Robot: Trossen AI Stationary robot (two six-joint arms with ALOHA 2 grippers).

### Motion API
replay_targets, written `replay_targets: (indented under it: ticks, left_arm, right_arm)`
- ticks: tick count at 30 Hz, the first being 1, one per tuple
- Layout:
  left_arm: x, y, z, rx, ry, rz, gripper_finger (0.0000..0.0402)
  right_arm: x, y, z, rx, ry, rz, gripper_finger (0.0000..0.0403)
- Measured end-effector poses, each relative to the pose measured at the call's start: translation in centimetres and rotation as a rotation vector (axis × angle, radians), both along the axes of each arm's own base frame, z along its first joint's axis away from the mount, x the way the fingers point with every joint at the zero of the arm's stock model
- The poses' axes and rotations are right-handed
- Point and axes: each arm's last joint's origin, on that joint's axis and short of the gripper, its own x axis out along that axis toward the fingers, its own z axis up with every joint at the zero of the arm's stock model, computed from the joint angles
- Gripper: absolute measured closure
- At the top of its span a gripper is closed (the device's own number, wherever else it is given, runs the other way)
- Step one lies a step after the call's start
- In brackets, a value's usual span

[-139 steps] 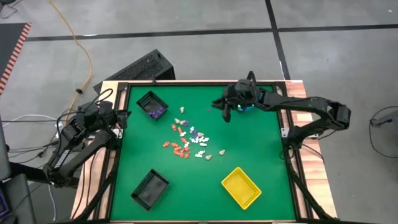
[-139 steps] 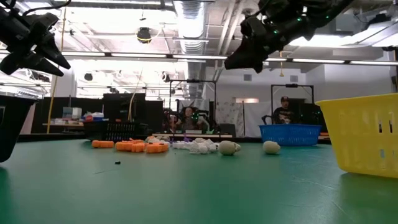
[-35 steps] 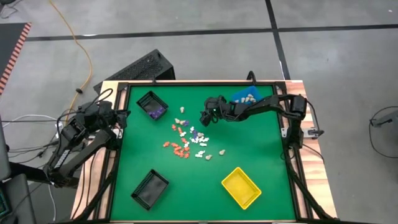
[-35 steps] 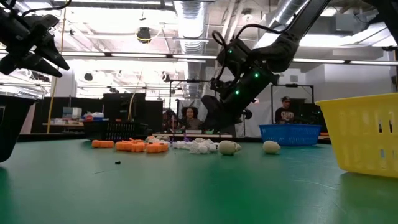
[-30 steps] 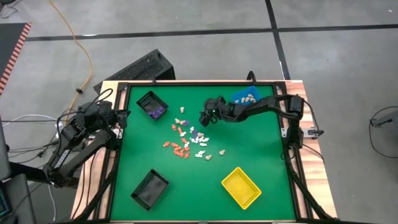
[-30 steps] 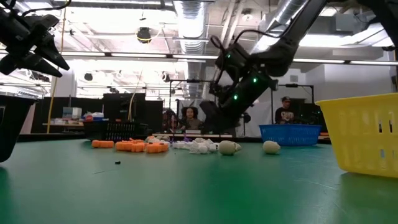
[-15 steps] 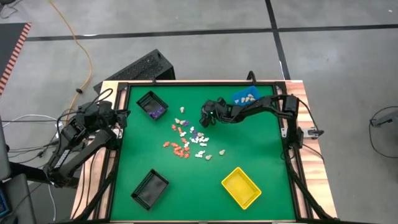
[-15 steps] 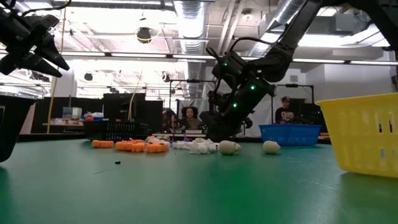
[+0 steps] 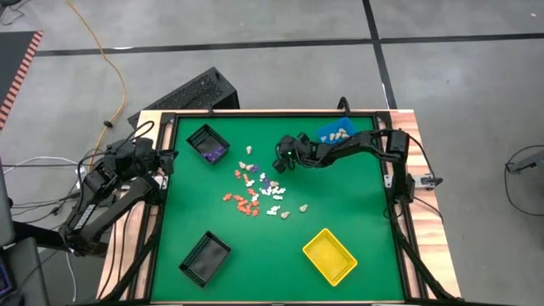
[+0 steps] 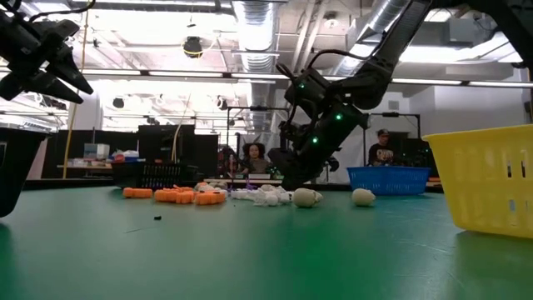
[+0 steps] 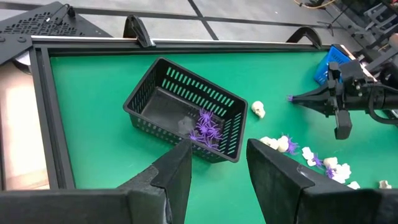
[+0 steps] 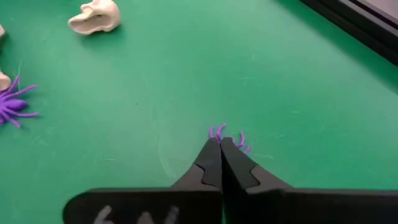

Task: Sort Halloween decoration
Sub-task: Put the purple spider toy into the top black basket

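Note:
The Halloween decoration [image 9: 257, 192] lies as a loose pile of tiny orange, white, purple and beige pieces mid-mat, and it also shows in the low view [image 10: 250, 195]. My right gripper [image 12: 219, 148] is down at the pile's far right side [image 9: 278, 164], shut on a small purple spider [image 12: 241, 140]. My left gripper [image 11: 217, 167] hangs open above the table's far left corner [image 9: 167, 158], with nothing between its fingers. Below it stands a black bin [image 11: 185, 113] holding purple spiders. My right gripper pinches the purple spider between its two fingertips [image 12: 211, 163]. Only a few legs [image 12: 216, 132] stick out past the tips; the fingers hide the body. The fingers slant down from the table's right side, with the tips low at the mat [image 10: 287, 180]. I cannot tell whether the spider is clear of the mat.
A blue bin [image 9: 337, 133] with beige pieces stands at the far right. A yellow bin [image 9: 330, 256] is at the near right and a second black bin [image 9: 205, 257] at the near left. A white skull [image 12: 94, 17] and another purple spider [image 12: 11, 103] lie near the right gripper.
My right gripper has come down a long way toward the mat at the pile's far right side. Its fingers have come together on the purple spider. The pile has kept its place.

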Motion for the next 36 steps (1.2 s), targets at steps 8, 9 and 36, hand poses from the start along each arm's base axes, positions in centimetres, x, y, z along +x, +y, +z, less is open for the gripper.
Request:
replay_targets:
  ticks: [8,9,36]
  left_arm:
    - [0.0,0.0,0.0,0.0,0.0,-0.001,0.0258]
    - [0.0,0.0,0.0,0.0,0.0,0.0,0.0258]
    - [0.0,0.0,0.0,0.003,0.001,0.007,0.0258]
  right_arm:
    - [0.5,0.7,0.3,0.021,-0.026,0.015,0.0386]
    - [0.7,0.8,0.5,0.024,-0.031,0.023,0.0389]
    - [8.2,1.4,14.6,-0.138,-0.634,0.201,0.0389]
